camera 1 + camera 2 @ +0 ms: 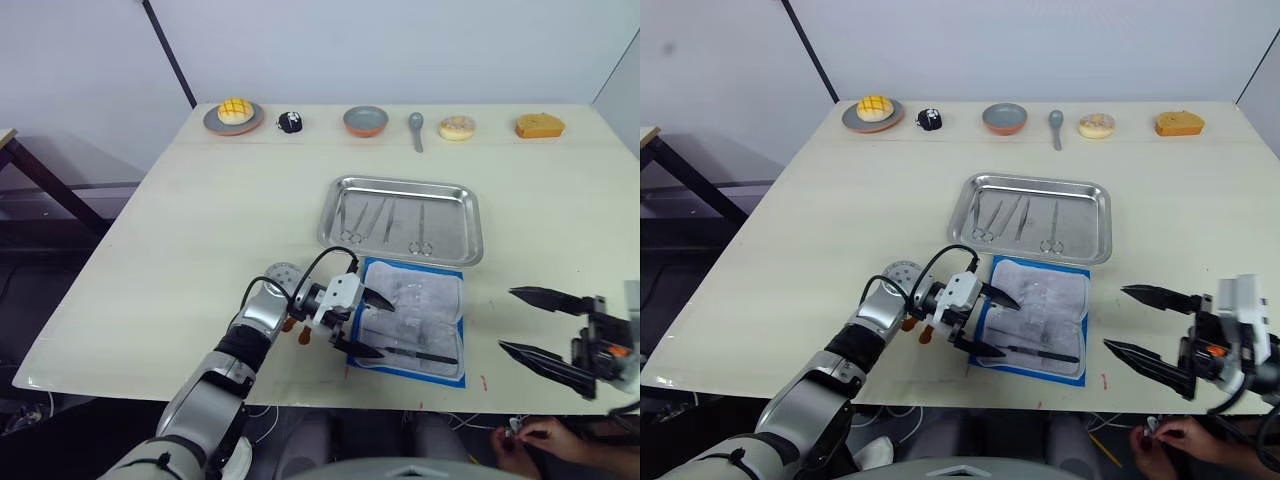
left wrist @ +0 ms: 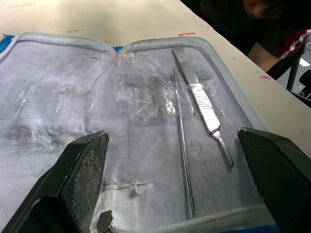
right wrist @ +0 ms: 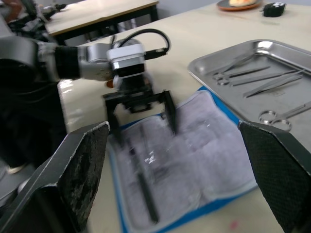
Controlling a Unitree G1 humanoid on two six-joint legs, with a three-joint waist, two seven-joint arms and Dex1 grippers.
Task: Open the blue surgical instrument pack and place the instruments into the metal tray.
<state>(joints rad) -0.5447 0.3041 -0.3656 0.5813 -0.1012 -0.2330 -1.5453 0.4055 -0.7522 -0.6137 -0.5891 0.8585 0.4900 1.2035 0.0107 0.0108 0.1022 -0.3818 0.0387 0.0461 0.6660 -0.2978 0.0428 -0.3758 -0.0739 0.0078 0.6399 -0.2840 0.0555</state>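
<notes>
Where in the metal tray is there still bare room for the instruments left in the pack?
The metal tray is bare along its right end, beyond the ring-handled scissors. Its left and middle are crowded with instruments. Two remaining tools lie in the open pack, between the left gripper's open fingers.

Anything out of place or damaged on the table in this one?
Nothing stands out. The blue pack lies open and flat beside the metal tray, two instruments remain on its lining, the others lie inside the tray, none spilled.

Blue surgical instrument pack with pale grey-white lining, shiny silver metal tray, silver instruments
</notes>
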